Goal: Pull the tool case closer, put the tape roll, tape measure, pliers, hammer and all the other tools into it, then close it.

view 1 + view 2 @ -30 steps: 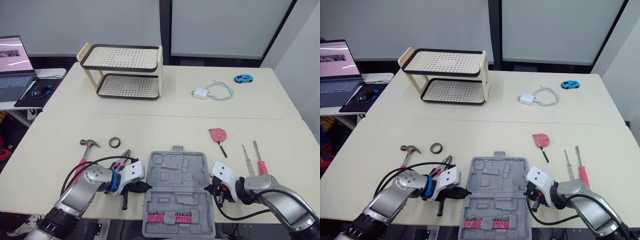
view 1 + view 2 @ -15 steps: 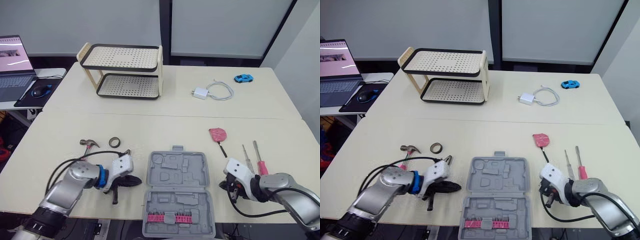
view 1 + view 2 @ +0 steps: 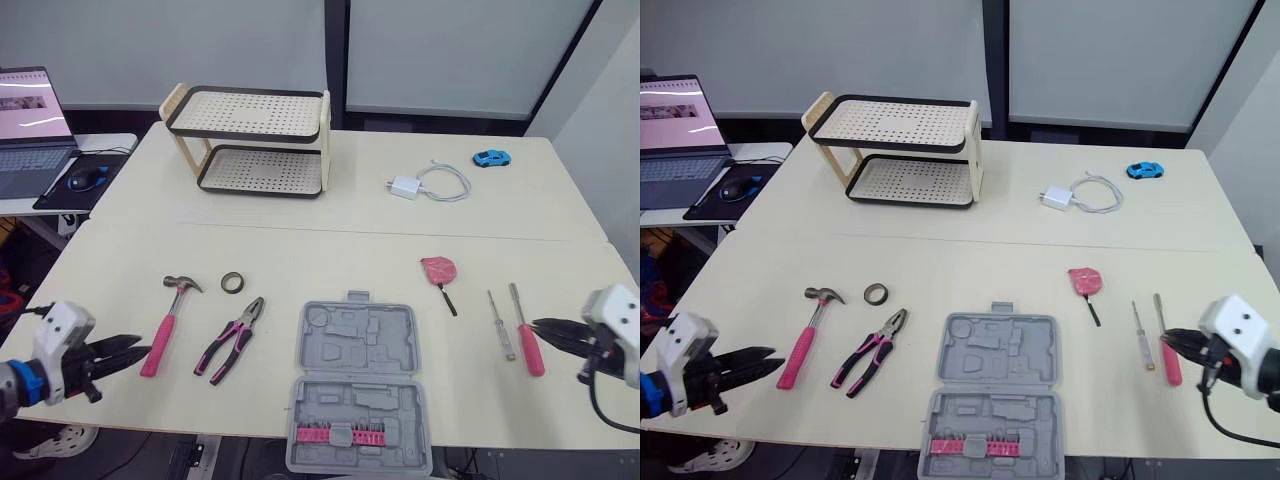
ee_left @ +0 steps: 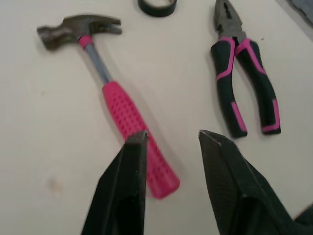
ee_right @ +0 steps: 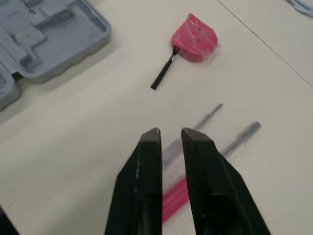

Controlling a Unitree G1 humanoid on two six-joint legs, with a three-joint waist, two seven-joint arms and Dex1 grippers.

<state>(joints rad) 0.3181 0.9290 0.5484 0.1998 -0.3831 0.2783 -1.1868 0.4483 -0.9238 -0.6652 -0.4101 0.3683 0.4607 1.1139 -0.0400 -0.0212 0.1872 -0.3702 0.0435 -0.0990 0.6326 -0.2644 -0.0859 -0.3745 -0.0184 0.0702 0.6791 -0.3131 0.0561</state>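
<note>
Pink rubber on the hammer [image 4: 124,107] ends right in front of the left gripper [image 4: 171,139], whose fingers stand apart around nothing, the handle's butt just off one fingertip. Closing from here would, I judge, catch only that butt, and the heavy head would swing the hammer loose on the lift. Beyond the hammer's head from that gripper lies the tape roll [image 3: 232,283], and off to the gripper's inner side the pliers [image 3: 232,340], nose pointing away. Both sit low on the table [image 3: 300,250], so fingers landing short could skid them along rather than grip them. Well apart from either gripper, about midway between them, the tool case [image 3: 357,385] lies opened flat. Past it, the tape measure [image 5: 194,38] sits well ahead of the right gripper [image 5: 171,133], strap trailing back toward it. A thin screwdriver [image 3: 498,322] and a pink-handled screwdriver [image 3: 526,340] lie side by side just ahead of the fingertips. Those fingers are almost together, a thin slit between them, on nothing. As they stand they are too narrow to take a handle, and thin shafts roll when nudged. The end of the case's near half appears to stick a little past the table's front edge, though the angle makes that hard to settle, so added weight or a bump could tip it. That half holds a row of pink bits [image 3: 340,435]; every other moulded recess is bare. The two-shelf rack [image 3: 250,150], far ahead of the left gripper, carries nothing.
</note>
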